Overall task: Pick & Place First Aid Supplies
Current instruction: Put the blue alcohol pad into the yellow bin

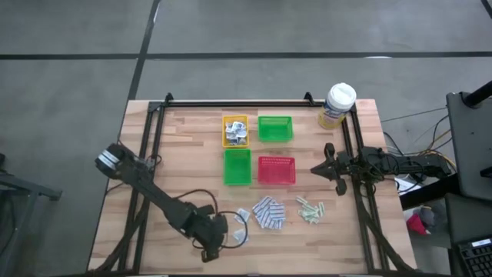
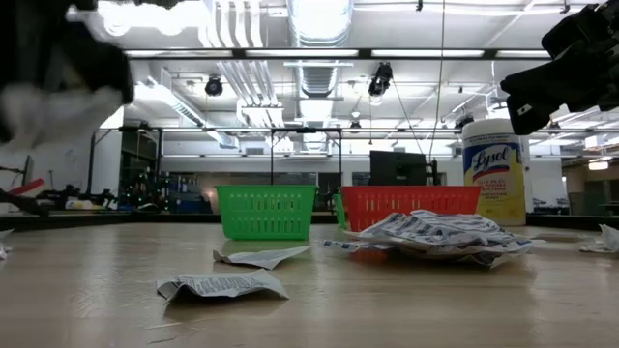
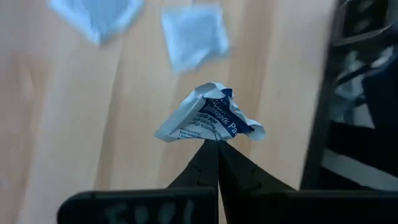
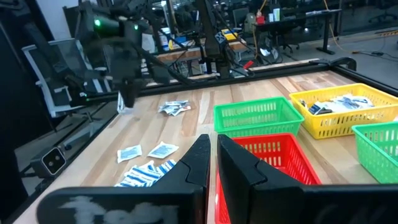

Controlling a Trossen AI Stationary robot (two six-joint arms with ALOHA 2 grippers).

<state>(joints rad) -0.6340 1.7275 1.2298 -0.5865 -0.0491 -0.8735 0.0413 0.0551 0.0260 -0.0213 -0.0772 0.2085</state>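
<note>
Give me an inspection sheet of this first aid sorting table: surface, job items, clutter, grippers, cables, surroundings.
Surface: wooden table with a dark frame around it.
Job's things: white sachets, a pile of blue-and-white pads and pale green strips lie loose near the front edge; more packets fill the yellow tray.
Trays: two green trays and a red tray show no packets.
Clutter: yellow canister at the back right corner.
Grippers: left gripper shut on a crumpled sachet, lifted off the table; right gripper shut, empty, waiting beside the red tray.
Cables: black cable looped by the left arm.
Surroundings: grey floor, workshop benches beyond; no person seen.
</note>
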